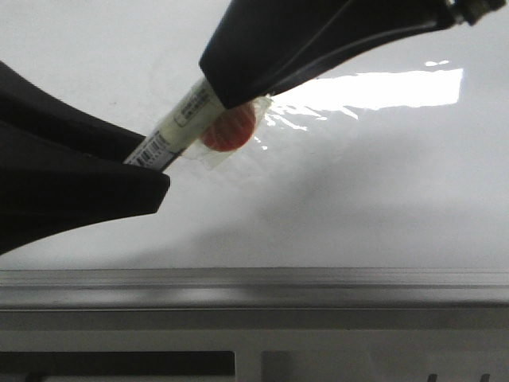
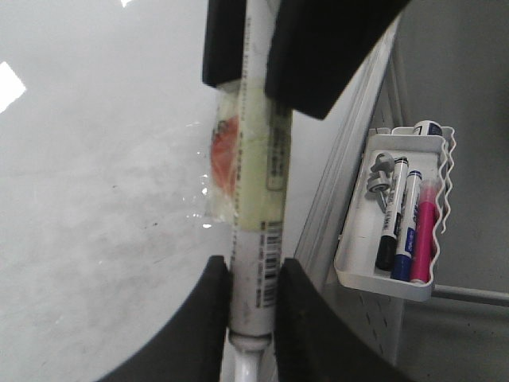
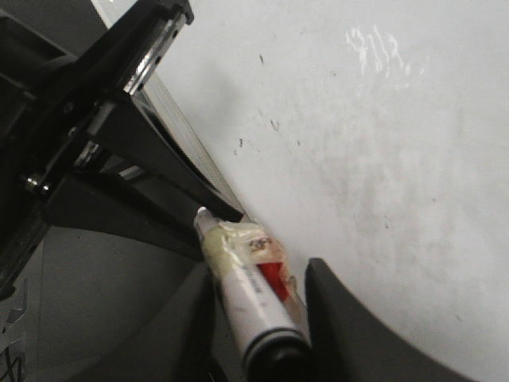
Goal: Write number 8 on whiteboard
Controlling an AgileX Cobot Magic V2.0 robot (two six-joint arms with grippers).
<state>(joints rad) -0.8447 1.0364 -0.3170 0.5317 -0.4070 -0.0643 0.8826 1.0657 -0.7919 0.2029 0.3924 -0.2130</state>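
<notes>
Front view showing both grippers closing on one marker (image 1: 184,119) above the whiteboard (image 1: 382,183): left gripper (image 1: 155,171) jaws clamping the barcode end, right gripper (image 1: 227,91) jaws pinching the other end (red sticker (image 1: 229,127) taped on between them). Looking over the board and finding no number 8 anywhere, only faint smears and specks. Judging the writing as not yet begun, with cap removal probably coming first.

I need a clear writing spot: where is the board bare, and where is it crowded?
Bare: the glossy white whiteboard right of the taped white marker, from the glare down to the grey metal rail. Crowded: around the marker, clamped by left gripper and right gripper; also the white pen tray.
</notes>
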